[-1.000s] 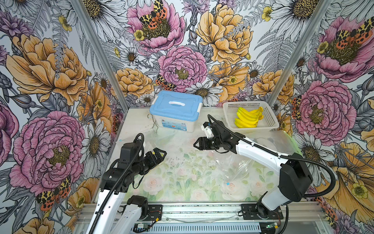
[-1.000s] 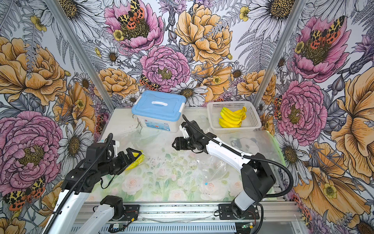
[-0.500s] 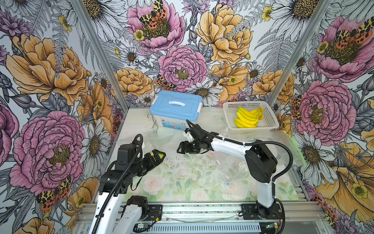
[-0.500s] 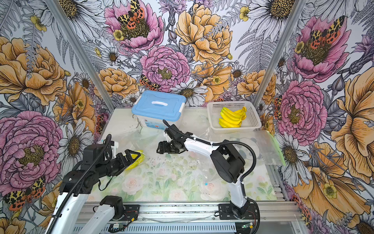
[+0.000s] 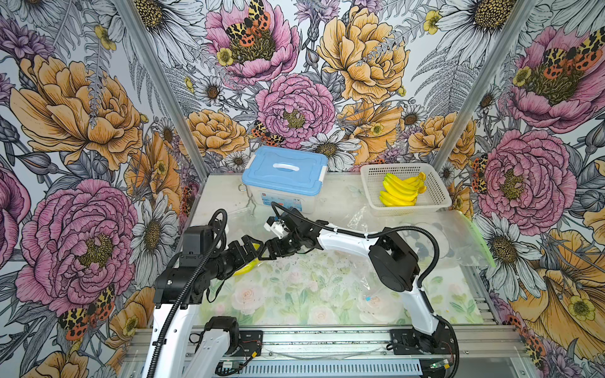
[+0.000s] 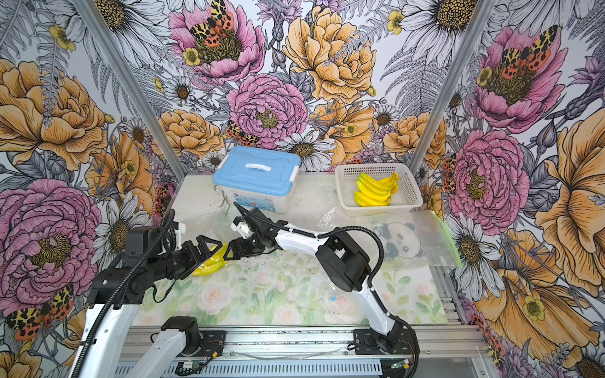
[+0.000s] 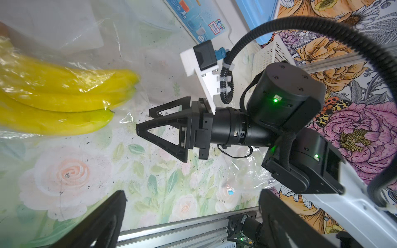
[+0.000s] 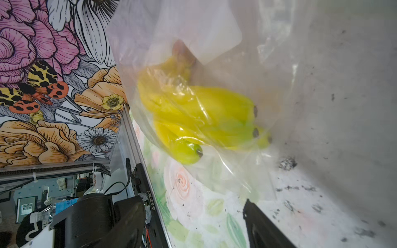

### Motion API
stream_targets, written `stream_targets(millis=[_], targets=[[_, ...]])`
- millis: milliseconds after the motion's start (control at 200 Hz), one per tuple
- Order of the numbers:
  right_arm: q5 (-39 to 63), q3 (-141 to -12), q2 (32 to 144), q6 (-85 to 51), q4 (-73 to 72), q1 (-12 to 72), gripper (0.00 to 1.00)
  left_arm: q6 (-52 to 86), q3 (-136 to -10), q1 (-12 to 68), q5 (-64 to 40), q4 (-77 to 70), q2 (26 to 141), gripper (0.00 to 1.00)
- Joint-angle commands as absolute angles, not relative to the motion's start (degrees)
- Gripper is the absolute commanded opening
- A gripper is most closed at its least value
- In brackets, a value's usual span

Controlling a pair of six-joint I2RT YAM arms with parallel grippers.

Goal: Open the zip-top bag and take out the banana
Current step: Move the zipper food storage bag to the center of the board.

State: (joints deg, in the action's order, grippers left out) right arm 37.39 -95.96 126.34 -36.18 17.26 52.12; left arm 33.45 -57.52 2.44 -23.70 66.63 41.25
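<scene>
Two grippers, left gripper and right gripper, jaws spread, holding nothing, left tips well above the right. Banana lies inside the clear zip-top bag on the table, below their tips.

Banana, at 9 o'clock on the desk: mostly hidden behind the left pincer in both top views. Cut by the frame edge in the left wrist view. Blurred through the bag film in the right wrist view. Bag's zip seal not discernible. Box label too small to read.

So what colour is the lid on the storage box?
Light blue lid, white handle; shows best in a top view.
</scene>
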Motion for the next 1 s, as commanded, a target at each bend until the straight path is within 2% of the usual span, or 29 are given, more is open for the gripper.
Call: stream_targets(millis=[0, 215, 500, 640, 720, 770, 850, 905, 995], targets=[[37.3, -97.3, 127.5, -33.7, 15.8, 52.7, 0.75, 31.6, -59.0, 1.7, -25.1, 67.9, 41.4, 0.98], [28.2, -97.0, 127.7, -33.0, 15.7, 53.1, 0.64, 31.6, -59.1, 1.1, -26.1, 69.0, 41.1, 0.98], [24.0, -99.8, 130.3, -30.5, 15.9, 54.2, 0.65, 30.5, -59.7, 0.7, -26.4, 70.6, 41.1, 0.98], [24.3, -102.2, 132.7, -30.0, 16.0, 55.1, 0.62, 29.8, -59.8, 0.5, -26.4, 71.2, 41.4, 0.98], [23.0, -102.9, 133.1, -30.0, 15.9, 55.2, 0.5, 29.4, -59.9, 0.2, -26.3, 71.5, 41.6, 0.98], [21.7, -102.8, 132.8, -29.9, 15.9, 55.2, 0.39, 29.4, -60.0, 0.1, -26.3, 71.6, 41.6, 0.99], [19.3, -101.9, 131.6, -29.3, 15.9, 55.2, 0.14, 29.2, -59.8, 0.0, -26.4, 71.5, 41.7, 0.98], [17.3, -100.8, 130.3, -28.7, 15.8, 55.1, 0.0, 29.1, -59.7, -0.1, -26.4, 71.5, 41.7, 0.98], [13.3, -98.0, 127.5, -28.0, 15.8, 54.6, 0.0, 28.8, -59.4, -0.3, -25.9, 71.5, 41.7, 0.98]])
